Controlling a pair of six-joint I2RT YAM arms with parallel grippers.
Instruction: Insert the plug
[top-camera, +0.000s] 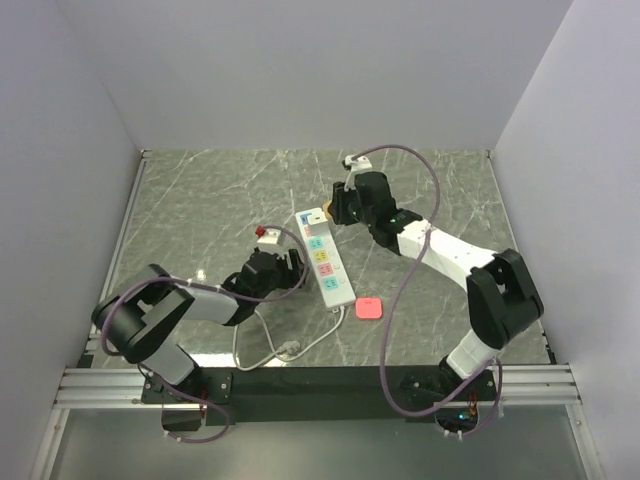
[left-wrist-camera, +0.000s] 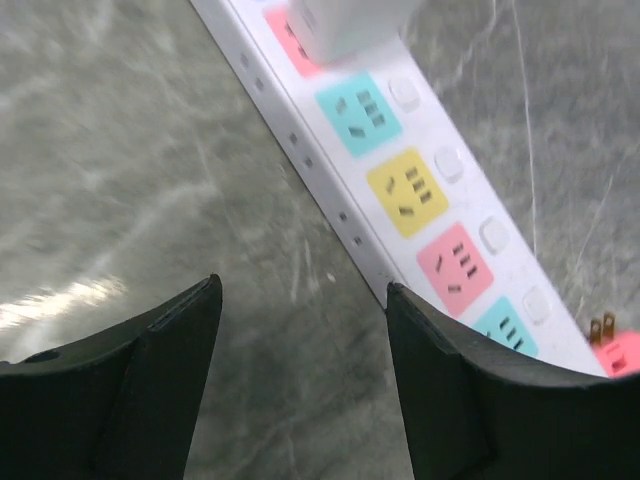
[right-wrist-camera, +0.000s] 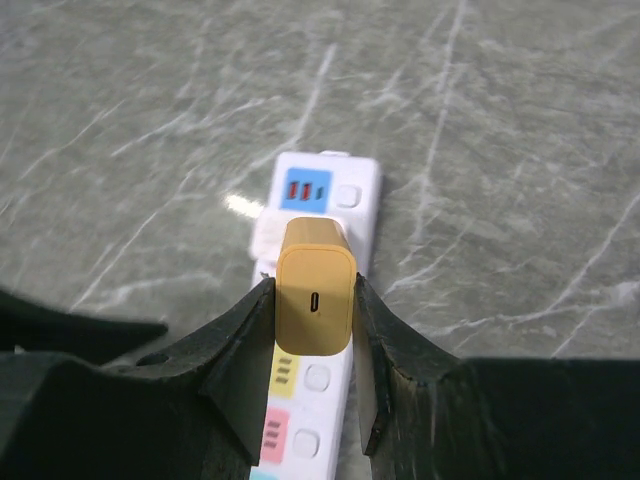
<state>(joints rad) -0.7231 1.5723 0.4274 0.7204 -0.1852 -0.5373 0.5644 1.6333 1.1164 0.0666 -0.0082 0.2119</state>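
The task is partly done: the plug is picked up but not yet shown seated.

In the right wrist view, the right gripper (right-wrist-camera: 312, 290) is closed on the yellow plug (right-wrist-camera: 315, 312). Its 2 fingers (right-wrist-camera: 240, 340) press the plug's 2 side faces at the centre of the frame. The plug's back face, with a small port, points at the camera, so its prongs are hidden. It sits over the upper end of the power strip (top-camera: 328, 262), just below the blue USB panel (right-wrist-camera: 303, 190). It covers the socket beneath it, but is held well above the strip, not touching it.

A white adapter (left-wrist-camera: 345, 25) already occupies the first, red socket, at the top of the left wrist view. The next 4 sockets run free toward the lower right: cyan (left-wrist-camera: 358, 112), yellow, pink and cyan.

The left gripper (left-wrist-camera: 302, 300) is wide open and holds nothing. It is low over the table (top-camera: 200, 200), just beside the strip's long edge. Whether it touches the strip cannot be told.

A pink plug (top-camera: 368, 309) lies loose on the table to the lower right of the strip in the top view.

What appears left: line the prongs up with a free socket, probably the cyan one next to the white adapter. Then press down until the plug is seated, perhaps with the left gripper steadying the strip. After that, let go.
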